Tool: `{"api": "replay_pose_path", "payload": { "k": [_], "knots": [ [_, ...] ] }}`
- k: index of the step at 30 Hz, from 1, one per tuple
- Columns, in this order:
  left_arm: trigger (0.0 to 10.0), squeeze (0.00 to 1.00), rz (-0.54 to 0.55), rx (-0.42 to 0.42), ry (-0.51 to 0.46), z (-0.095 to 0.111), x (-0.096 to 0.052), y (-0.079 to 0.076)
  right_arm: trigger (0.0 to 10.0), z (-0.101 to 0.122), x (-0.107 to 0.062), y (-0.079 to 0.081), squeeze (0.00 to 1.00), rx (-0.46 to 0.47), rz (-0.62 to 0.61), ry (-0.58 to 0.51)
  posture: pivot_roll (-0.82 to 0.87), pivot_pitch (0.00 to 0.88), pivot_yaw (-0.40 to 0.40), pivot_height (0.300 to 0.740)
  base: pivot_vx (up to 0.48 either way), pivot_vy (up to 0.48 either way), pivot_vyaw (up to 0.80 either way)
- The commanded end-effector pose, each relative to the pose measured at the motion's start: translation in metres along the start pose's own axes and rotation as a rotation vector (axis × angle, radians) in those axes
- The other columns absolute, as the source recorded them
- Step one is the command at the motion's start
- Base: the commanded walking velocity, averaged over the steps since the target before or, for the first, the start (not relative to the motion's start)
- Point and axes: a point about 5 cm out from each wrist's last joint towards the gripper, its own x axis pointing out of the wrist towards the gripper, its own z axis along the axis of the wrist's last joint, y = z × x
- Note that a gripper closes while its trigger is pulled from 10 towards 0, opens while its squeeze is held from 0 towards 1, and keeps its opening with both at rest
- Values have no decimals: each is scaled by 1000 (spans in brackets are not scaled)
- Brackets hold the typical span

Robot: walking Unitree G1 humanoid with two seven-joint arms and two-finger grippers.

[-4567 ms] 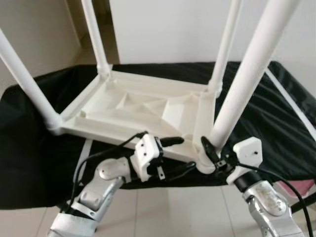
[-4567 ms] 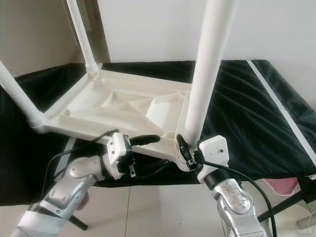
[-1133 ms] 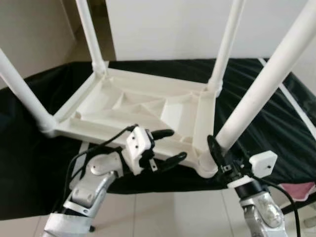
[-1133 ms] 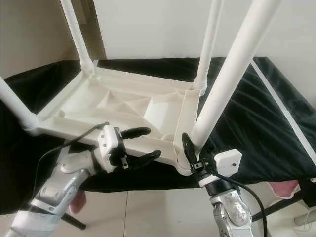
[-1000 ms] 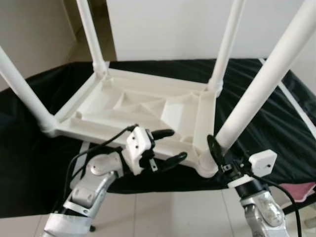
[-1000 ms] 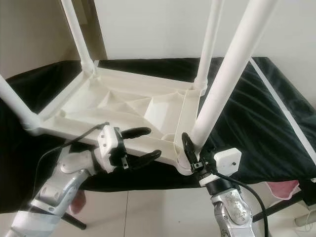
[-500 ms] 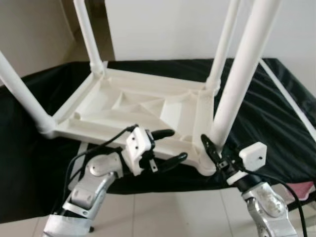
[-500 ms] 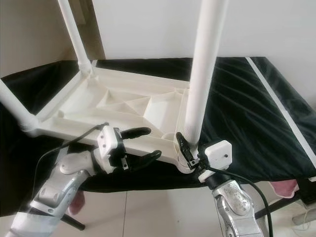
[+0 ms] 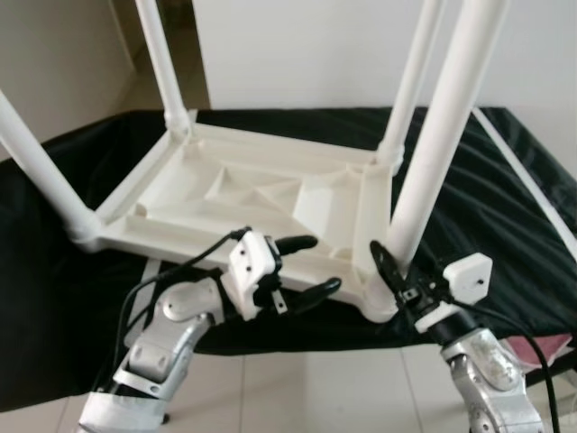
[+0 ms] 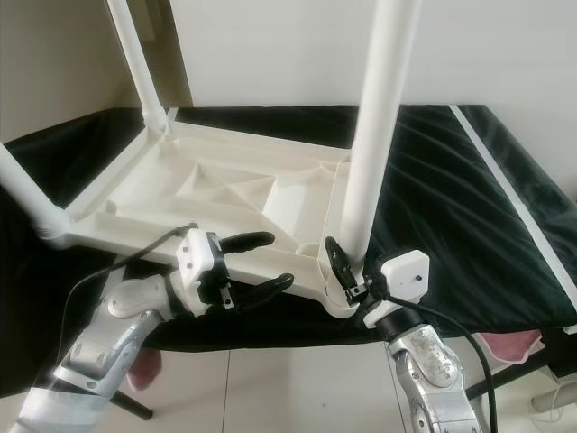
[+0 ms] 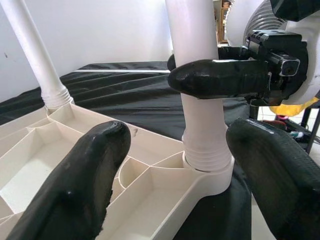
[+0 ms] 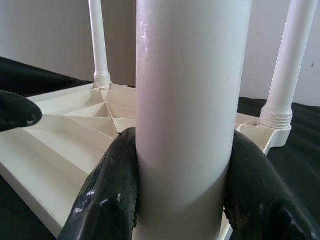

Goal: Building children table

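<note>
A white plastic children's table point(image 9: 261, 194) lies upside down on a black cloth, with its legs pointing up. My right gripper point(image 9: 389, 271) is shut on the near right leg point(image 9: 433, 153) just above its threaded socket at the table's corner. The right wrist view has that leg point(image 12: 190, 100) close up, with a black finger point(image 12: 110, 195) pressed on each side. My left gripper point(image 9: 311, 264) is open and straddles the table's near rim, left of that corner. Its two fingertips point(image 11: 95, 170) frame the leg's base point(image 11: 205, 155).
Three other legs stand in their corners: far left point(image 9: 162, 63), near left point(image 9: 41, 162), far right point(image 9: 410, 81). The black cloth point(image 9: 505, 207) has a white strip along its right side. Pale floor tiles point(image 9: 315, 397) lie below, with a pink thing point(image 9: 532, 347) at lower right.
The near right leg leaned to the right a second ago and now stands nearly upright, my right gripper and wrist turning with it. The left gripper has stayed open but shifted a little sideways.
</note>
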Motion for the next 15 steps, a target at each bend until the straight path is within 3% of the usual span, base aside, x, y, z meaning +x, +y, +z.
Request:
{"api": "replay_pose_path", "payload": {
  "k": [1,8,15],
  "knots": [
    [10000,0,7,8,11,0,-2,0,10000,-49,-20,-12,0,48,-94,306,-26,73,28,740,0,0,0],
    [10000,0,2,16,10,1,-1,2,10000,-48,-23,-10,0,-10,-35,277,-27,62,25,740,0,0,0],
    [10000,0,3,22,12,1,-2,1,10000,-51,-33,-10,0,67,-53,227,-25,51,22,740,0,0,0]
  ]
}}
